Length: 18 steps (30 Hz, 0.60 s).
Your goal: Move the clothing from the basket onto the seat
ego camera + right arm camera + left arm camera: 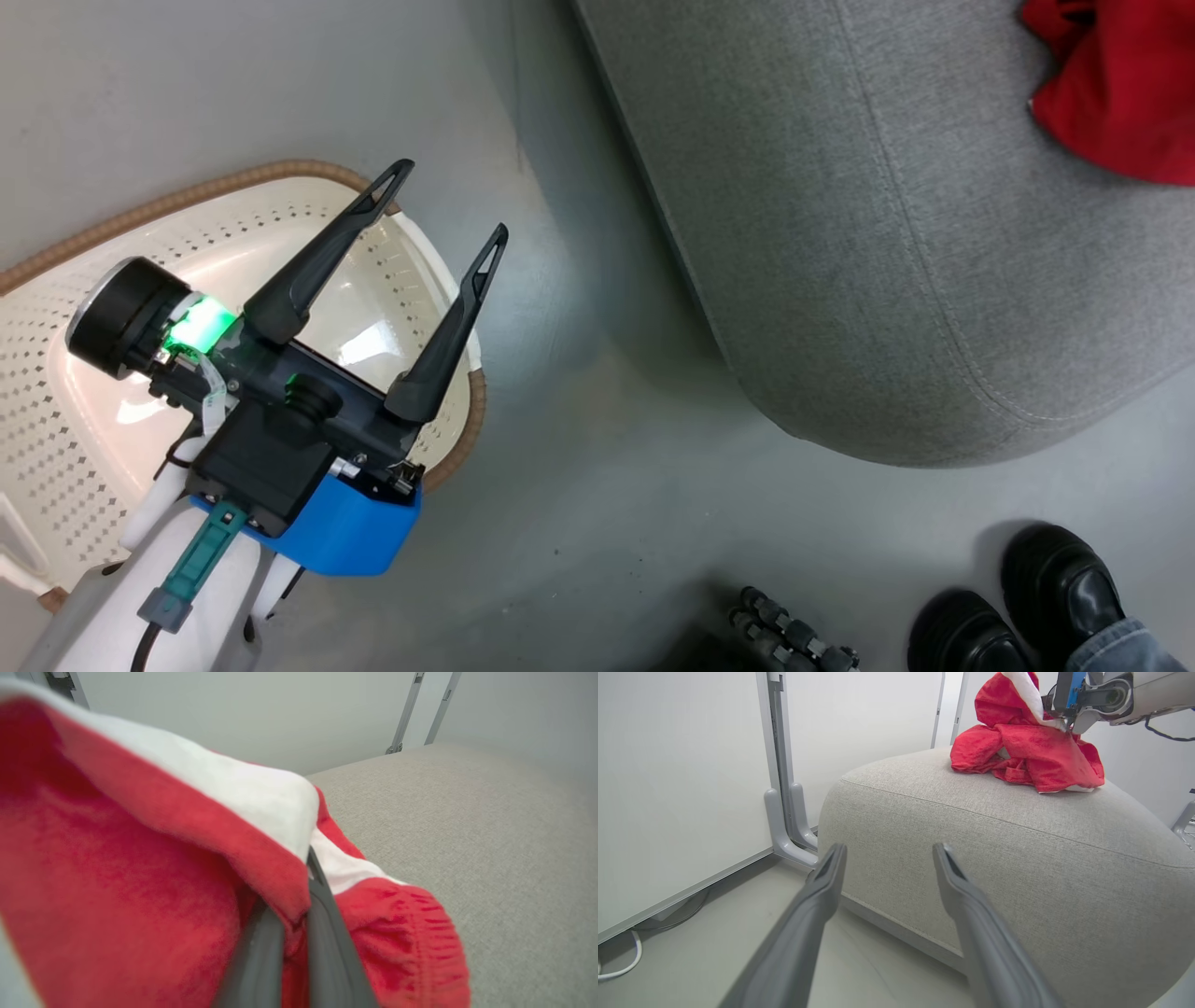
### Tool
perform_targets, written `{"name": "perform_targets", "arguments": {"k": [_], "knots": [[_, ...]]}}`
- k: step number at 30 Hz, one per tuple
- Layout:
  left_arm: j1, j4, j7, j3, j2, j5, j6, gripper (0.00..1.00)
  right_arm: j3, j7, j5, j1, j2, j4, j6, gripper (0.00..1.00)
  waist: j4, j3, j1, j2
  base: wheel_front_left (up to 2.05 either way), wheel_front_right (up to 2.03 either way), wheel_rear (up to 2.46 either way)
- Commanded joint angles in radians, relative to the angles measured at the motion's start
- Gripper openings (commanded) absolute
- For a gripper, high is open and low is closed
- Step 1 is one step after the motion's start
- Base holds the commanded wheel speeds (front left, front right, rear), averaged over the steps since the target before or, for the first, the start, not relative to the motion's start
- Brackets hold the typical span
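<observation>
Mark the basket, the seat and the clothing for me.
basket (56, 392), head view, on its perforated side wall.
seat (1017, 858), left wrist view, on its grey front side.
clothing (1031, 751), left wrist view, on the red heap's middle.

left gripper (450, 200): I see its fingers spread wide, over the basket.
basket (37, 373): on the floor, glossy bottom showing, apart from the seat.
clothing (1116, 84): red heap on the seat (840, 233), away from its rounded corner.
black shoes (1060, 583): a person's, on the floor.
</observation>
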Motion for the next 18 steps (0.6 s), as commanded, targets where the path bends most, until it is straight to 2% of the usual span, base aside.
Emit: {"name": "perform_targets", "arguments": {"k": [1, 7, 8, 9, 10, 18], "knots": [[-0.002, -0.005, -0.006, 0.001, 0.006, -0.004, 0.004, 1.0, -0.014, -0.005, -0.02, 0.012, 0.004, 0.005, 0.0, 0.0, 0.008, 0.003, -0.0002, 0.0, 0.0, 0.0, 0.0], [-0.009, 0.015, -0.021, -0.008, -0.008, -0.008, 0.009, 1.0, -0.039, -0.005, -0.058, 0.021, 0.018, 0.004, 0.0, 0.02, 0.02, -0.01, -0.0002, 0.0, 0.0, 0.0, 0.0], [-0.011, 0.02, -0.024, -0.011, -0.011, -0.009, 0.009, 1.0, -0.035, -0.005, -0.061, 0.023, 0.021, 0.005, 0.0, 0.2, 0.023, -0.014, -0.0002, 0.0, 0.0, 0.0, 0.0], [-0.014, 0.025, -0.027, -0.014, -0.015, -0.01, 0.008, 1.0, -0.035, -0.005, -0.065, 0.024, 0.02, 0.006, 0.0, 0.56, 0.025, -0.017, -0.0002, 0.0, 0.0, 0.0, 0.0], [-0.017, 0.03, -0.031, -0.017, -0.018, -0.012, 0.008, 1.0, -0.034, -0.005, -0.07, 0.026, 0.019, 0.006, 0.0, 1.0, 0.027, -0.021, -0.0002, 0.0, 0.0, 0.0, 0.0], [-0.018, 0.094, -0.063, -0.04, -0.053, -0.024, 0.005, 1.0, -0.023, -0.005, -0.095, 0.076, 0.003, 0.013, 0.0, 1.0, 0.063, -0.097, -0.0002, 0.0, 0.0, 0.0, 0.0]]}}
